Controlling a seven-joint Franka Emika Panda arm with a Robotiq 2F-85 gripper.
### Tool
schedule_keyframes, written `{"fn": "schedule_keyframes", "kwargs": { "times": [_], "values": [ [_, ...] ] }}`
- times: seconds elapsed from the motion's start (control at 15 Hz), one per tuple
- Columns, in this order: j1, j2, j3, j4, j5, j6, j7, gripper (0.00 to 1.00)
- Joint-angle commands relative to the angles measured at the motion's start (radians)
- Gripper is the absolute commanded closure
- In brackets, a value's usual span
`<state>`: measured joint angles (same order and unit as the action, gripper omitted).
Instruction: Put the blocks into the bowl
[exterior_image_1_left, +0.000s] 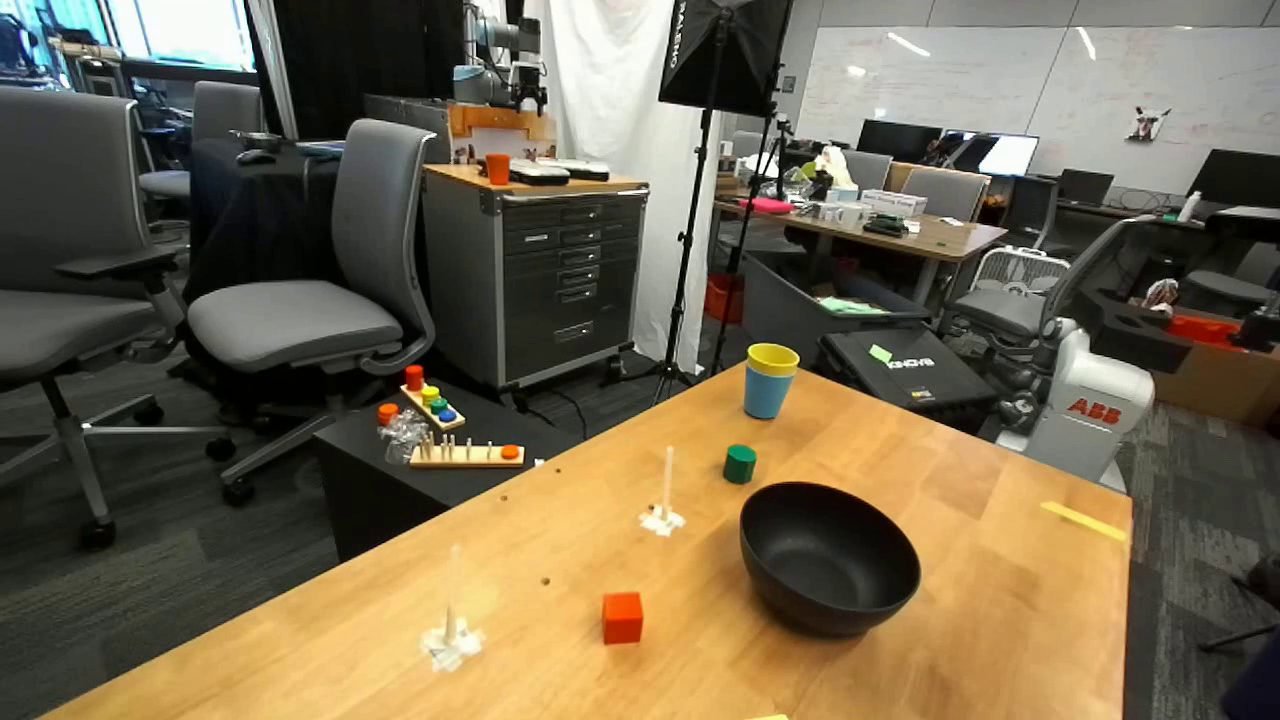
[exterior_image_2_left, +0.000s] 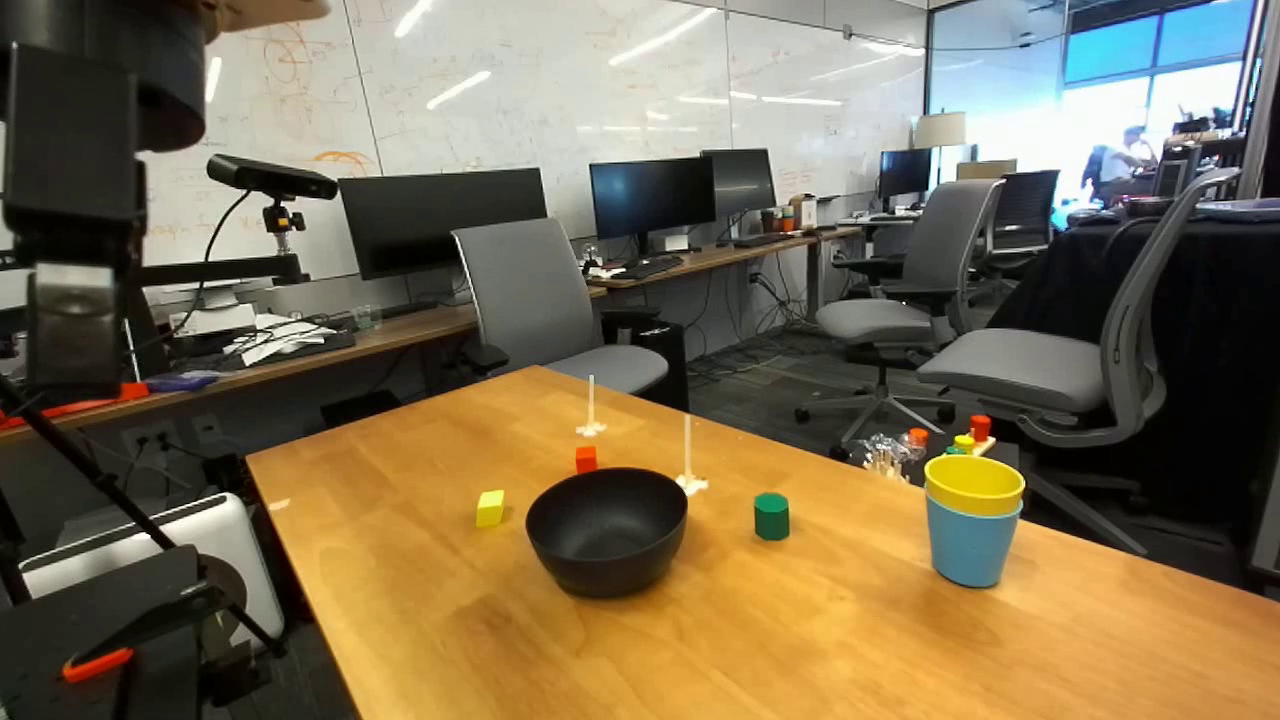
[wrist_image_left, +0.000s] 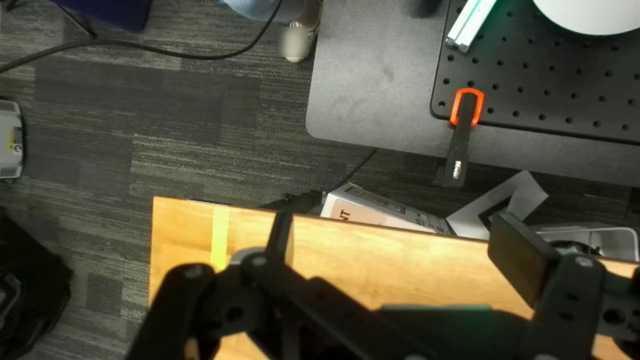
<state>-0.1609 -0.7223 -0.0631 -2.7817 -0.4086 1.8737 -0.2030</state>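
Low in the wrist view, our gripper (wrist_image_left: 397, 244) stands spread; the first pick seems pending, reaching the red block (exterior_image_1_left: 622, 618) likely next.

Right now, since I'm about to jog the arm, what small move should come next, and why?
I'd probably bring the open gripper over the yellow block. The jaws stand apart with nothing held between them, that block lies outside the bowl, and in an exterior view it looks nearer the gripper than the red block or the green block.
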Motion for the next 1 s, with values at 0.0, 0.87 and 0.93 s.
{"fn": "schedule_keyframes", "kwargs": {
  "times": [0.0, 0.87, 0.93],
  "values": [
    [0.008, -0.005, -0.030, 0.003, -0.022, 0.071, 0.038, 0.00],
    [0.046, 0.217, 0.095, 0.002, 0.028, 0.554, 0.302, 0.00],
    [0.056, 0.241, 0.109, 0.002, 0.038, 0.568, 0.321, 0.00]
  ]
}}
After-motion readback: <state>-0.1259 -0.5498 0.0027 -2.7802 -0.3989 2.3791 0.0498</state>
